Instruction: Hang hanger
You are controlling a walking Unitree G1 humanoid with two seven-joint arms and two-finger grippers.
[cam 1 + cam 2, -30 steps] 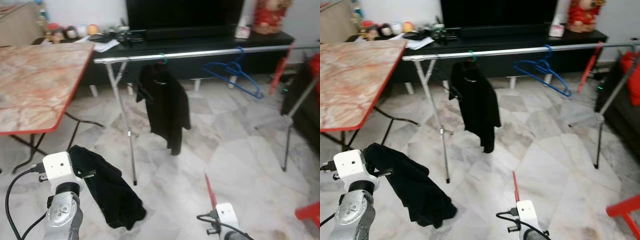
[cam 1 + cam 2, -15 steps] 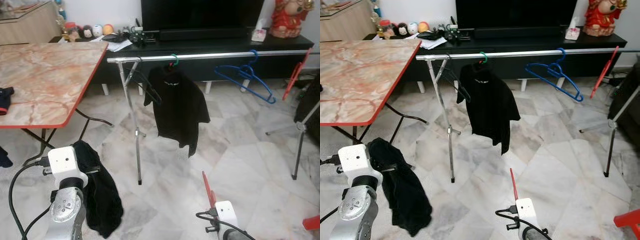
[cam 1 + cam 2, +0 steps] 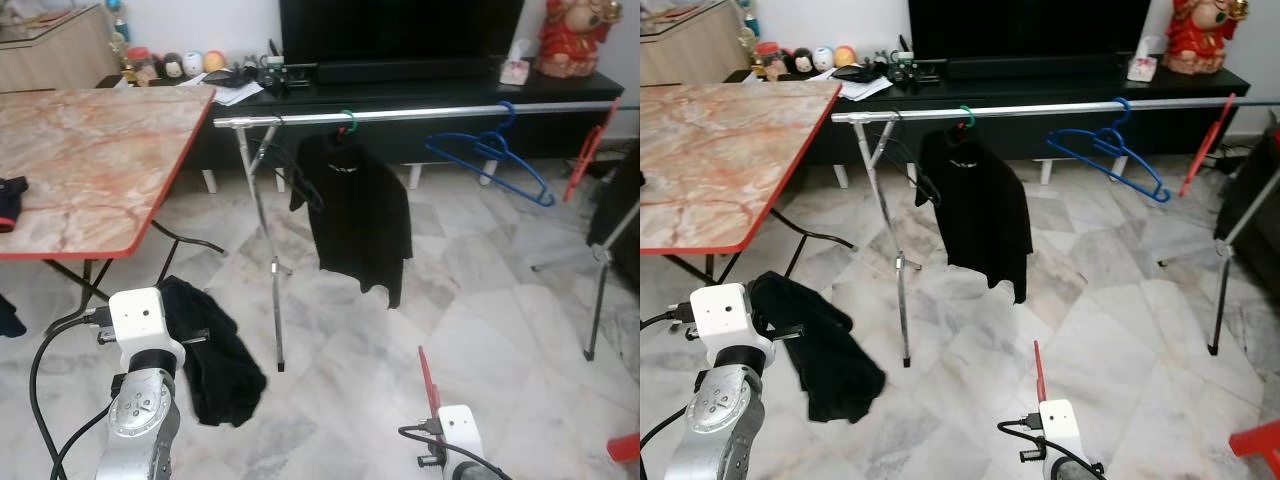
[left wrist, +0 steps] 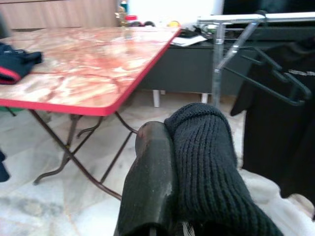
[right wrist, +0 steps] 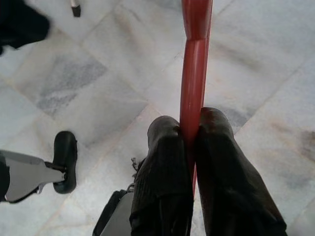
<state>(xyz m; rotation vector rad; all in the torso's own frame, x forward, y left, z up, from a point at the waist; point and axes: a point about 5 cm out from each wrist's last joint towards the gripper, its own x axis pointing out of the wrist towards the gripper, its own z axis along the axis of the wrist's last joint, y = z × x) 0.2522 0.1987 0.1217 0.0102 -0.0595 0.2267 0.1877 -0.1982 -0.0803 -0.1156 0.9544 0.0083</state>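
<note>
A silver clothes rail stands ahead of me. On it hang a black shirt on a green hanger, a blue hanger and a red hanger. My left gripper is shut on a black knit garment, which droops to the floor at lower left. My right gripper is shut on the thin bar of another red hanger, which sticks up low at the front.
A marble-top folding table with a red edge stands to the left, a dark cloth on it. A black TV console runs behind the rail. Rack legs stand on the tiled floor. A red stool corner is at lower right.
The camera has shifted, so the whole scene sits differently. The black garment in my left gripper has swung and now bunches to the right. The red hanger stays held in my right gripper.
</note>
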